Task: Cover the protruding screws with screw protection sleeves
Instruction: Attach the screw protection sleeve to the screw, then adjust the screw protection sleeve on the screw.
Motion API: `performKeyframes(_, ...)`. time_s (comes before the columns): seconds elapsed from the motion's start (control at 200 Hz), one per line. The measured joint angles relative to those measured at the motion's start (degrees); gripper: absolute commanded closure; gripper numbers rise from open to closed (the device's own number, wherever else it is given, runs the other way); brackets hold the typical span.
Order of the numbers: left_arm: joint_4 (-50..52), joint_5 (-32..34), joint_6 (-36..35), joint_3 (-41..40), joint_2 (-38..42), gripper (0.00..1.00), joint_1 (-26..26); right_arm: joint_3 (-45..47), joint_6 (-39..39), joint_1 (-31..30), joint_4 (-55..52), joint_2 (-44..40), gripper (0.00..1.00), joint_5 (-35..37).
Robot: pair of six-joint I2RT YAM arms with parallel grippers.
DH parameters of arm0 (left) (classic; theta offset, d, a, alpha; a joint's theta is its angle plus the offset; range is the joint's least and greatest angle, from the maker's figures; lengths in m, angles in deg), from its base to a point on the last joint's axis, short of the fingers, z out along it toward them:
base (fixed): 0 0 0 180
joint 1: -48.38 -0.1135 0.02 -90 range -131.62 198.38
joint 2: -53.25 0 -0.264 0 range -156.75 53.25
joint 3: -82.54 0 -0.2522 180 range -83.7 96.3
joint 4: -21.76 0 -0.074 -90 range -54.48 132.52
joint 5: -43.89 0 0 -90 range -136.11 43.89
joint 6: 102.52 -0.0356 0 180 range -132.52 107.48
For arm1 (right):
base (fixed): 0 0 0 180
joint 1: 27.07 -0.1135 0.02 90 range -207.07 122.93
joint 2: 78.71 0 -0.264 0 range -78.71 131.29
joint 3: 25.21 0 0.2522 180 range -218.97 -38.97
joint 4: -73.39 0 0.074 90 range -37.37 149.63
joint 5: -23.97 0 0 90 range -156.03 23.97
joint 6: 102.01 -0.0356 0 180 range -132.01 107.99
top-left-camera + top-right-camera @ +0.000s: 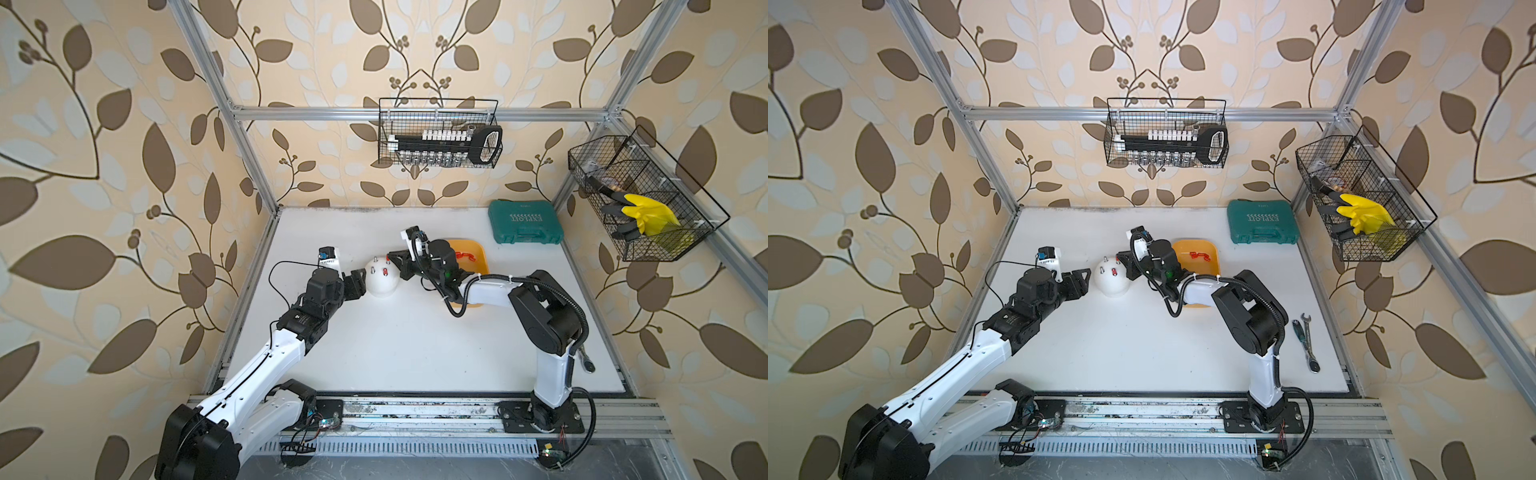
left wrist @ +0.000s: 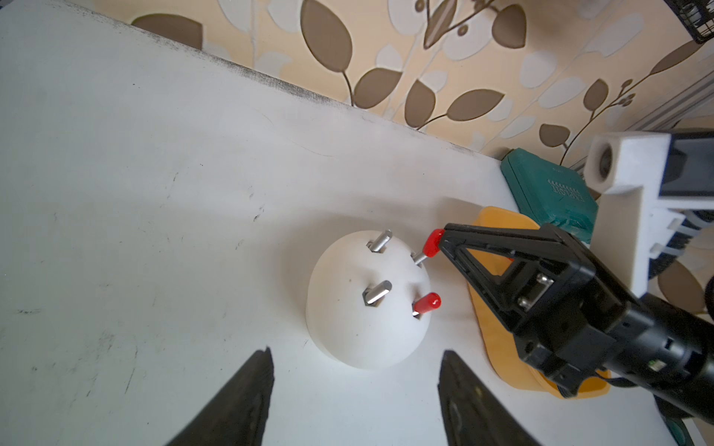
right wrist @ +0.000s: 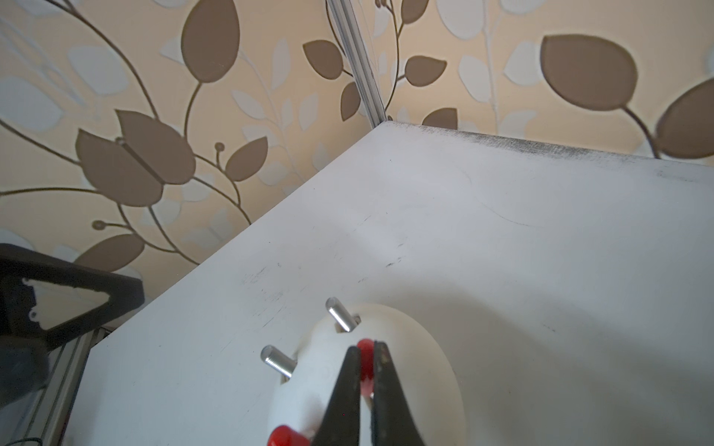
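A white dome (image 1: 381, 282) (image 1: 1111, 281) (image 2: 359, 336) stands mid-table with the protruding screws on top. Two screws (image 2: 380, 241) (image 2: 376, 295) are bare. A red sleeve (image 2: 427, 303) covers a third. My right gripper (image 2: 442, 241) (image 3: 365, 349) (image 1: 390, 257) is shut on another red sleeve (image 2: 433, 243) (image 3: 365, 359), which sits over the tip of the fourth screw (image 2: 419, 258). More screw protection sleeves (image 1: 465, 255) (image 1: 1198, 255) lie in the yellow-orange tray (image 1: 478, 253) (image 1: 1210, 249). My left gripper (image 2: 355, 352) (image 1: 358, 282) (image 1: 1081, 278) is open and empty, just left of the dome.
A green tool case (image 1: 524, 222) (image 1: 1262, 222) lies at the back right. Two wrenches (image 1: 1306, 340) rest near the right edge. Wire baskets hang on the back wall (image 1: 440, 133) and the right wall (image 1: 640, 199). The right arm reaches over the tray.
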Motion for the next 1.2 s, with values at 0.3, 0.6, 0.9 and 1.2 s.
performKeyframes(0.3, -0.02, -0.02, 0.0, 0.0, 0.37, 0.3, 0.0, 0.9, 0.94, 0.02, -0.87, -0.37, 0.77, -0.22)
performKeyframes(0.6, -0.02, 0.0, 0.0, 0.0, 0.37, 0.3, 0.0, 0.92, 1.01, 0.33, -3.8, -3.28, 0.65, -0.52)
performKeyframes(0.9, 0.02, -0.46, -0.15, 0.61, -1.31, 0.29, 0.0, -4.42, -3.85, 6.32, -16.33, -8.98, 0.62, -2.58)
performKeyframes(1.2, 2.93, -2.21, -5.33, 15.41, -12.0, 0.26, 4.39, -12.85, -5.57, 15.54, -41.13, -12.5, 0.67, -1.95)
